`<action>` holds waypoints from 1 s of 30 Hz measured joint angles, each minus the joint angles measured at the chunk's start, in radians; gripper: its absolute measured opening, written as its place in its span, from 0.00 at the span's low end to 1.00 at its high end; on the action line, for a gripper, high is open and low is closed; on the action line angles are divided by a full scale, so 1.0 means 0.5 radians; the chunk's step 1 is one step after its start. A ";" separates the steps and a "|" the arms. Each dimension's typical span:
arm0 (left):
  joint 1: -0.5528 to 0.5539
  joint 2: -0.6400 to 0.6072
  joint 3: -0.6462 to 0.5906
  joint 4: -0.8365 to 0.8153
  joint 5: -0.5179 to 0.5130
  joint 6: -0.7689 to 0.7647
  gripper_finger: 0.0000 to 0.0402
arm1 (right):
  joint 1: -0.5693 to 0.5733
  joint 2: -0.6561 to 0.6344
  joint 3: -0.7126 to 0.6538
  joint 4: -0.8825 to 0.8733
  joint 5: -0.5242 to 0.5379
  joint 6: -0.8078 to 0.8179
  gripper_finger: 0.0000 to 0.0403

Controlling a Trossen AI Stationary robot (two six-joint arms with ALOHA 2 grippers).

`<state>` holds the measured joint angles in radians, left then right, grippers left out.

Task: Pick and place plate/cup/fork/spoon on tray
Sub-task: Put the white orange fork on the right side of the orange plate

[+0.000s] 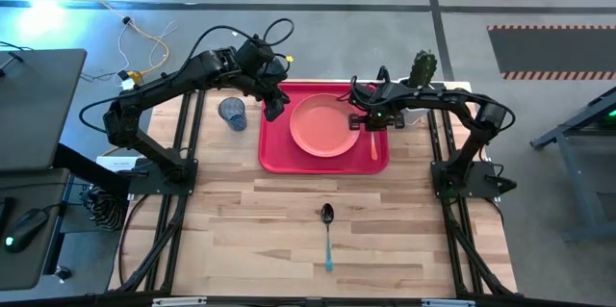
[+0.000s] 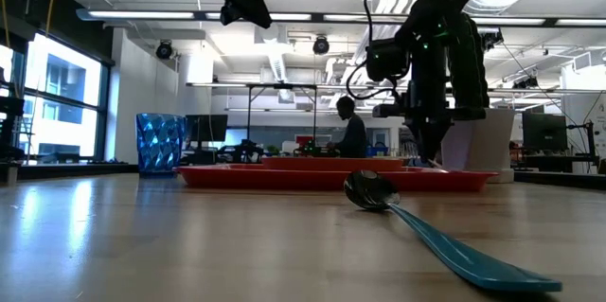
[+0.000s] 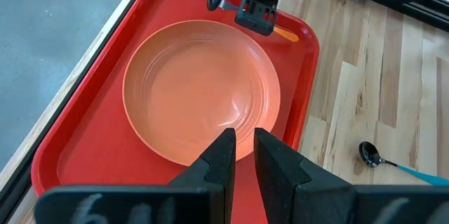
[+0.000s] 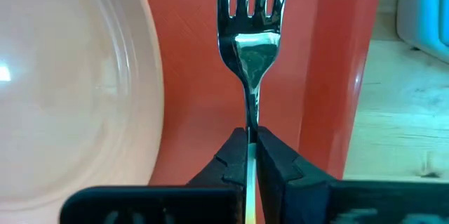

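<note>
The salmon-pink plate point(image 1: 322, 124) lies flat on the red tray point(image 1: 274, 158). My right gripper point(image 1: 370, 117) is over the tray's right part, shut on the fork point(image 4: 245, 13). The fork's orange handle point(image 1: 373, 145) lies between the plate and the tray's right rim. My left gripper point(image 1: 273, 105) hangs high over the tray's left edge, empty, with a narrow gap between its fingers point(image 3: 242, 155). The blue cup point(image 1: 232, 112) stands upright on the table left of the tray. The teal-handled spoon point(image 1: 327, 232) lies on the table near the front edge. My right gripper pinches the fork's thin metal neck point(image 4: 250, 122), just behind the tines, between its two fingers. The fingers come almost straight down from above and lie across the fork. The fork lies about level, low over the tray floor, with its tines pointing at the far edge. Whether it rests on the tray I cannot tell.
A white pot with a cactus point(image 1: 423, 68) stands just beyond the tray's far right corner, close to my right arm. Bare wood lies between the tray and the spoon. People and desks show in the room behind the table point(image 2: 352, 132).
</note>
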<state>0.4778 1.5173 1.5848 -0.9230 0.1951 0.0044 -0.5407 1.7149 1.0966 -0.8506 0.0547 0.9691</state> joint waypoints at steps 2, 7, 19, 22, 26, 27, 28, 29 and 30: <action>0.000 0.000 0.000 -0.001 0.000 0.000 0.11 | -0.009 0.000 0.000 -0.001 -0.004 -0.002 0.00; 0.000 0.000 0.000 -0.001 0.000 0.000 0.11 | -0.020 0.000 0.000 -0.002 -0.012 -0.005 0.00; 0.000 0.000 0.000 0.000 -0.001 0.000 0.11 | -0.022 0.002 -0.162 0.099 -0.101 0.017 0.00; 0.000 0.000 0.000 -0.001 -0.001 0.000 0.11 | -0.022 0.002 -0.227 0.149 -0.101 0.074 0.00; 0.000 0.000 0.000 -0.001 -0.001 0.000 0.11 | -0.022 0.002 -0.236 0.186 -0.102 0.073 0.00; 0.000 0.000 0.000 -0.001 -0.001 0.000 0.11 | -0.021 0.002 -0.228 0.188 -0.087 0.069 0.00; 0.000 0.000 0.000 0.000 -0.001 0.000 0.11 | -0.022 0.002 -0.218 0.198 -0.075 0.051 0.00; 0.000 0.000 0.000 -0.001 -0.001 0.000 0.11 | -0.026 0.002 -0.210 0.214 -0.072 0.038 0.00; 0.000 0.000 0.000 -0.001 -0.001 0.000 0.11 | -0.031 0.002 -0.207 0.227 -0.073 0.033 0.00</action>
<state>0.4776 1.5173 1.5848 -0.9234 0.1947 0.0044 -0.5564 1.7161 0.9932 -0.7372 0.0182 0.9855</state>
